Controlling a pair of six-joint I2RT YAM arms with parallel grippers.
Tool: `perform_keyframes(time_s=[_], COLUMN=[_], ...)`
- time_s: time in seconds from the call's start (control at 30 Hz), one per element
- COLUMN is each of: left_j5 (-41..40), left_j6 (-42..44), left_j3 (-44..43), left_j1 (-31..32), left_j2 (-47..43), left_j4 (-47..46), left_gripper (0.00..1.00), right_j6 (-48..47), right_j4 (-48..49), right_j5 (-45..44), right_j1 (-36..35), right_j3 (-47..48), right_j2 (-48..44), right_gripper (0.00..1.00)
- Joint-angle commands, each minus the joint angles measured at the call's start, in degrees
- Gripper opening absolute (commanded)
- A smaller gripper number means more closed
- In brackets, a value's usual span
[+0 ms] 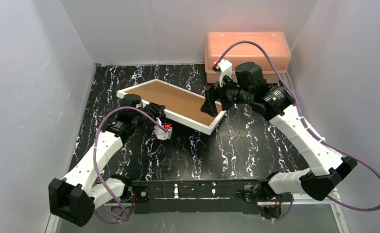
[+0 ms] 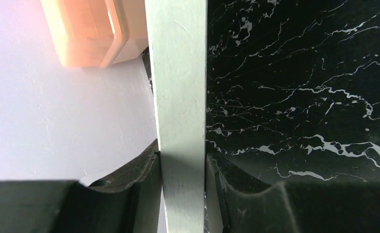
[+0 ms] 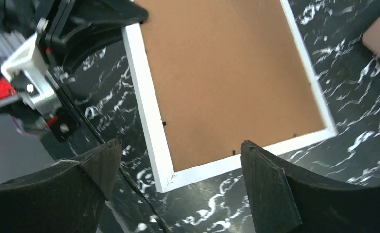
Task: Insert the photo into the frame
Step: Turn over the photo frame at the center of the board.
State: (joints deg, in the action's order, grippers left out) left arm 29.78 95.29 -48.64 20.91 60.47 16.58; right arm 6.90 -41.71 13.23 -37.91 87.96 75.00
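My left gripper [image 2: 182,165] is clamped on the frame [image 2: 178,73] by its white edge; my right gripper [image 3: 181,148] hangs wide open over a corner, holding nothing.

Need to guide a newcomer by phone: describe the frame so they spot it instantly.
Above the black marbled table, look at the middle. The frame is the flat rectangle there, brown board up, left fingers pinching its edge. Its thin white border sets it apart from the pink box behind.
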Motion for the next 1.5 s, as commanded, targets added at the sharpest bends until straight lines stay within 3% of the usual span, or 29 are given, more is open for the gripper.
perform_keyframes(time_s=[0.0, 0.33, 0.47, 0.6, 0.8, 0.93, 1.1, 1.27, 1.33, 1.4, 1.47], left_j5=[4.06, 4.84, 5.32, 6.00, 7.36, 7.64, 7.99, 7.62, 7.51, 7.18, 6.69], left_j6=[1.07, -3.37, -4.13, -3.37, -2.93, -3.71, -4.90, -7.15, -10.16, -14.08, -17.80], left_j3=[-6.14, -13.77, -17.42, -18.41, -19.63, -20.80, -22.60, -24.21, -24.62, -25.25, -26.61], left_j1=[0.45, 0.47, 0.45, 0.46, 0.45, 0.47, 0.45, 0.52, 0.45, 0.41, 0.34], left_j2=[-2.90, -2.72, -2.35, -3.57, -5.04, -5.23, -5.33, -4.70, -4.39, -3.90, -3.11], left_j4=[3.45, 9.24, 12.82, 14.40, 16.82, 17.33, 17.80, 17.61, 16.25, 14.63, 13.41], left_gripper=[0.11, 0.11, 0.11, 0.11, 0.10, 0.10, 0.09, 0.10, 0.17, 0.33, 0.41], right_j6=[-17.67, -28.27, -30.36, -32.55, -35.91, -37.15, -35.91, -33.49, -31.30, -29.05, -26.61], right_j4=[-7.56, -9.38, -9.61, -5.45, 3.43, 4.27, 4.08, 2.25, 0.21, -1.96, -4.22], right_j5=[-3.76, -9.37, -18.33, -27.01, -28.10, -28.30, -27.58, -26.56, -26.22, -24.60, -20.76], right_j1=[-5.56, -22.03, -27.01, -28.05, -28.16, -28.09, -27.69, -27.35, -26.86, -25.87, -24.07], right_j3=[4.11, 7.12, 7.73, 4.09, -2.26, -2.93, -0.69, 3.85, 6.92, 10.67, 14.92], right_j2=[2.15, 5.21, 7.83, 7.11, 4.32, 5.77, 7.75, 9.51, 11.05, 13.01, 14.91], right_gripper=[0.99, 0.99, 0.99, 0.97, 0.89, 0.74, 0.34, 0.05, 0.02, 0.01, 0.01])
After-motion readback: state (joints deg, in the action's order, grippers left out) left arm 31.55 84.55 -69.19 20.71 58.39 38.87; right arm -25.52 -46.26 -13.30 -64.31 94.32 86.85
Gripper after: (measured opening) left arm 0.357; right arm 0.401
